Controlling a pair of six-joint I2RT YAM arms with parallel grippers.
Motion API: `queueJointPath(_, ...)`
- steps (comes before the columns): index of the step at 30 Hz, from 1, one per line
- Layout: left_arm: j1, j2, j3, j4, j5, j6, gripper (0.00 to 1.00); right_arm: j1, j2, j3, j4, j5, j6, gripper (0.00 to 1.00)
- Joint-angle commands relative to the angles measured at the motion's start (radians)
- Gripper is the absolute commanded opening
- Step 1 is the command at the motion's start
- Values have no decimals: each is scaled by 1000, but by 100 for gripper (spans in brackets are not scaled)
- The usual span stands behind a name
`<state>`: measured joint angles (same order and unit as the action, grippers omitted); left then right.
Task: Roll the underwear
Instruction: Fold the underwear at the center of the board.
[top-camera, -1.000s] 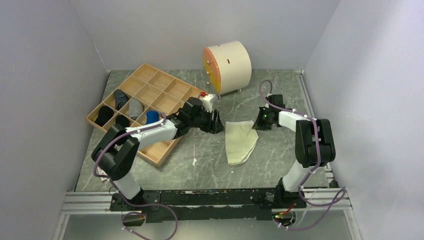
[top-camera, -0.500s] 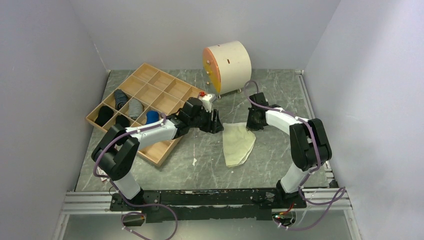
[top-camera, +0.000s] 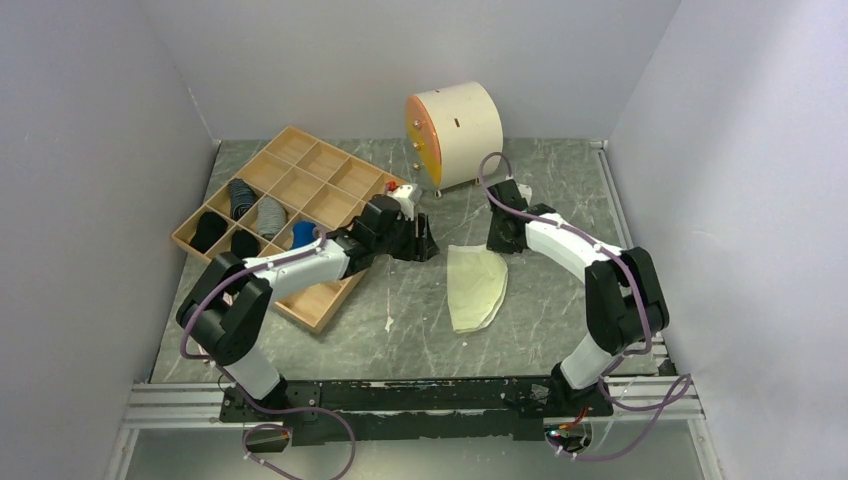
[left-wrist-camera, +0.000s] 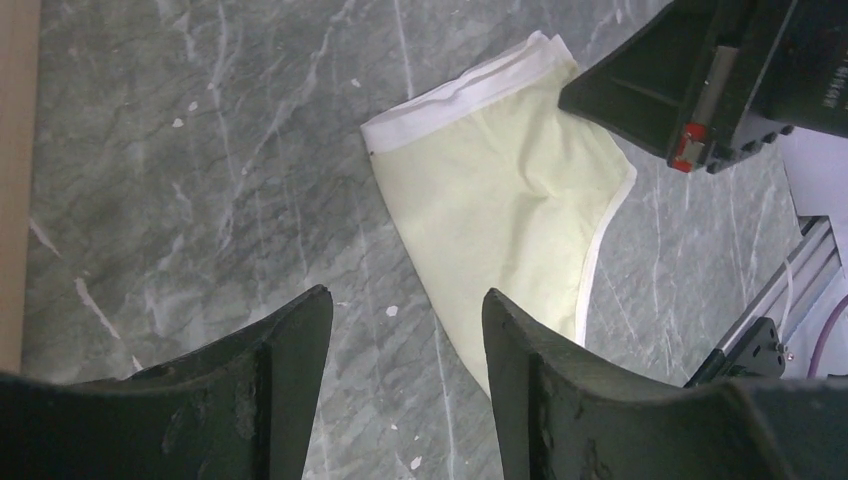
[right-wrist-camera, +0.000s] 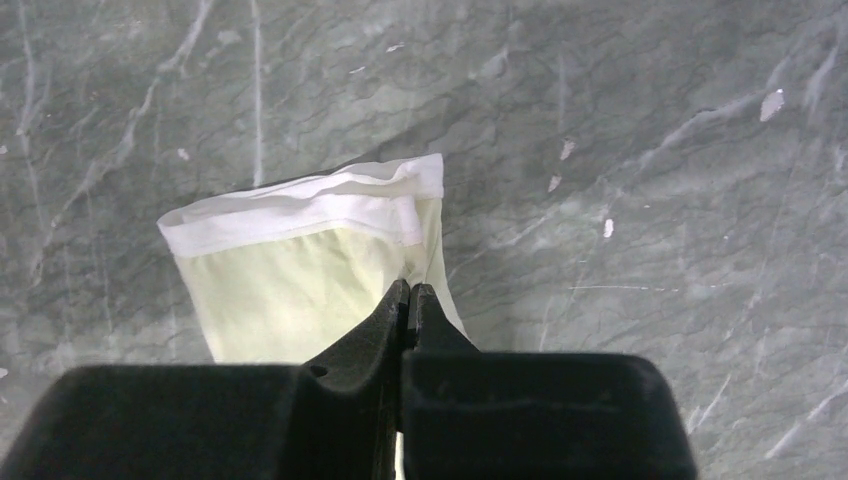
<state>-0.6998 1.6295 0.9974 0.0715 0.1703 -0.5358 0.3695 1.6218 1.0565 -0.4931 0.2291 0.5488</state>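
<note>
Now the pale yellow underwear (top-camera: 476, 288) lies on the grey marble table (top-camera: 400, 340) at the centre of the top view, with its white waistband at the upper end and its upper right part lifted at the right gripper. The right gripper (right-wrist-camera: 408, 290) has its fingers pressed together, tips touching the cloth's right edge just below the waistband; fabric is nipped between them. The left gripper (left-wrist-camera: 405, 300) hangs just left of the garment, fingers apart, holding nothing.

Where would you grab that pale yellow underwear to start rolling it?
Probably the white waistband, pinched from straight above: most of the underwear lies on the table, with only its upper right part raised at the right gripper, and that band is its thickest, straightest edge, good for rolling toward the narrow end.
</note>
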Motion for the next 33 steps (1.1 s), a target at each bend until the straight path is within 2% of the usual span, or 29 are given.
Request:
queueJointPath(1,8,-30,5,-19,-31,-27,62,34,13,63,-37,60,37,0)
queueJointPath(6,23,-31,5,-67,-91,-70,62,95,35,96,-54,83,73,0)
queueJointPath(12,55,-31,-2,-102,-93,-99,63,161,101,143,-69,88,124,0)
queueJointPath(24,96,-36,-18,-117,-53,-101,62,195,220,218,-41,23,182,0)
queueJointPath(33,107,-32,-20,-115,-40,-107,62,220,228,222,-34,-6,181,0)
